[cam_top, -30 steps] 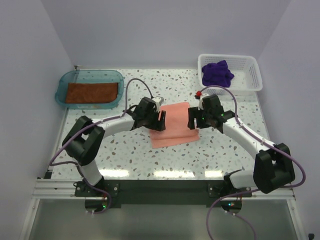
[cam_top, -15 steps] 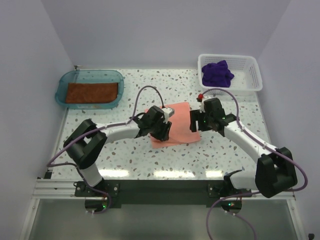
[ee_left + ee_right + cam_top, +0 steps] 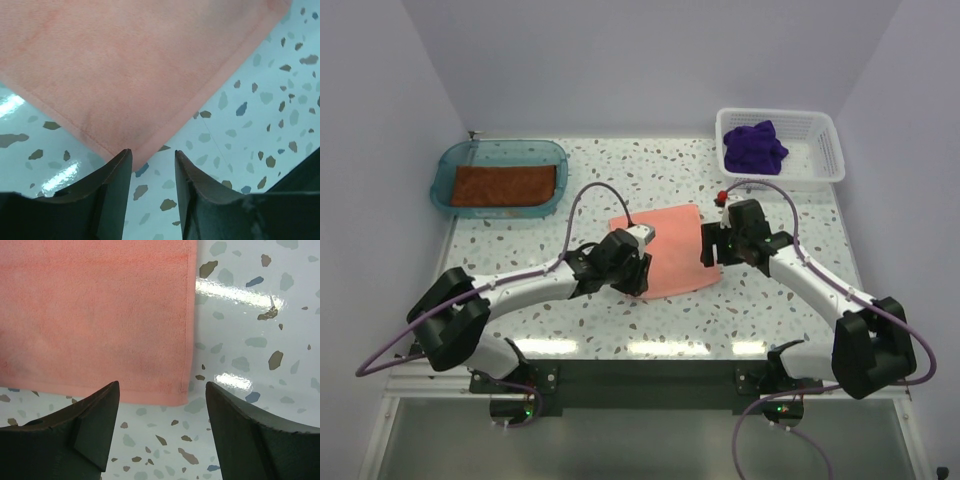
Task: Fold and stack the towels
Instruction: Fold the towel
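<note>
Left tool (image 3: 152,155) has swung to the pink towel (image 3: 672,250) corner facing the counter's (image 3: 720,322) near-left corner and narrowed its jaws. A gap still shows with the corner tip in it, not clamped, and right tool (image 3: 162,387) stays wide open over the near-right corner. Towel lies flat mid-counter, so a two-corner pinch for the first fold looks imminent.
</note>
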`<state>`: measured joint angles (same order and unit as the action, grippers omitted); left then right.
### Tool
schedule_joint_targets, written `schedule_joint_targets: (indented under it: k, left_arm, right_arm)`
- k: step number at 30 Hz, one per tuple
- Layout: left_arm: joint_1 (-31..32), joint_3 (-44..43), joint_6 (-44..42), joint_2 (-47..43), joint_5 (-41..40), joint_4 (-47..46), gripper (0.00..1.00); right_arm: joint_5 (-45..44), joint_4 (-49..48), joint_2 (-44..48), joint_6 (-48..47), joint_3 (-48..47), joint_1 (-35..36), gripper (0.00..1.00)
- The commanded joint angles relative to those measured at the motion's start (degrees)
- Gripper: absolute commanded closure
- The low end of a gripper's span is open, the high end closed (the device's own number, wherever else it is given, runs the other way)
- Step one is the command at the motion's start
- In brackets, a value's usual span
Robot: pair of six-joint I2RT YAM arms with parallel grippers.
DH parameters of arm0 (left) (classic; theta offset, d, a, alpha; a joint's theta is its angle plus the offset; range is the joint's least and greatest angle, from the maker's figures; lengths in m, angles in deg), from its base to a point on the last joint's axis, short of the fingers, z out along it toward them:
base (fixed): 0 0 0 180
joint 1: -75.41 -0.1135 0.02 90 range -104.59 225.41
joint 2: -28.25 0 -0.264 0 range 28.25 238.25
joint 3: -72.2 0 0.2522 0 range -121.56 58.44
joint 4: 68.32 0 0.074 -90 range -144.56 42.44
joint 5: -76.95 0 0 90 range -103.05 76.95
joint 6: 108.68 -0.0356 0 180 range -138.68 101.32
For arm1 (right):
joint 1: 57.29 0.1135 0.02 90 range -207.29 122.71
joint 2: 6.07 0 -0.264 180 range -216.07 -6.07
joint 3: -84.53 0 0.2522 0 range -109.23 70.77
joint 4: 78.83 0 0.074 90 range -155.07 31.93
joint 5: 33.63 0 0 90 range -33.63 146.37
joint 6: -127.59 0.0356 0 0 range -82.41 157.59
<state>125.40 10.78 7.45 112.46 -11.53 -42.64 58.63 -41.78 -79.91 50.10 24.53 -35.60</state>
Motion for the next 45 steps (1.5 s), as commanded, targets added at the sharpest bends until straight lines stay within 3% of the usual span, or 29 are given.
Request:
schedule_joint_targets:
  k: [1, 7, 11, 15, 22, 27, 31, 35, 45]
  left_arm:
    - [-0.7, -1.2, 8.1, -1.1, -9.4, 1.7, 0.57]
    - [-2.1, -3.5, 12.7, 5.3, -11.8, 2.4, 0.66]
    - [-2.5, -3.8, 13.2, 8.7, -14.5, 2.3, 0.71]
    - [-3.9, -3.0, 13.3, 9.9, -16.3, 4.4, 0.78]
    - [-8.2, -0.4, 10.6, 8.3, -17.1, 4.9, 0.76]
    - [-8.3, -0.6, 10.8, 2.9, -15.9, 6.4, 0.50]
    - [-8.3, 1.3, 14.3, -1.6, -15.1, 7.7, 0.40]
    - [-8.3, 4.8, 16.8, -4.3, -14.3, 7.7, 0.39]
    - [-8.3, 8.3, 19.8, -2.9, -10.5, 3.5, 0.47]
  right_arm:
    - [-0.6, -2.4, -0.2, 0.9, 0.3, 0.0, 0.28]
    - [-1.9, -2.7, -3.0, 1.6, 1.4, 0.0, 0.40]
    - [-1.7, -4.1, -4.4, 2.2, 2.5, 0.0, 0.58]
    - [-0.5, -3.9, -5.6, 3.5, 2.6, 0.0, 0.67]
    - [2.6, -3.9, -6.6, 8.7, 4.7, 0.5, 0.66]
    - [2.4, -3.5, -1.8, 13.1, 5.7, 0.5, 0.59]
    - [3.3, -4.6, 0.2, 17.3, 6.7, 0.5, 0.56]
    - [5.1, -7.1, 1.6, 23.2, 9.8, 0.5, 0.55]
    - [8.0, -14.4, 2.3, 29.7, 16.4, 0.5, 0.54]
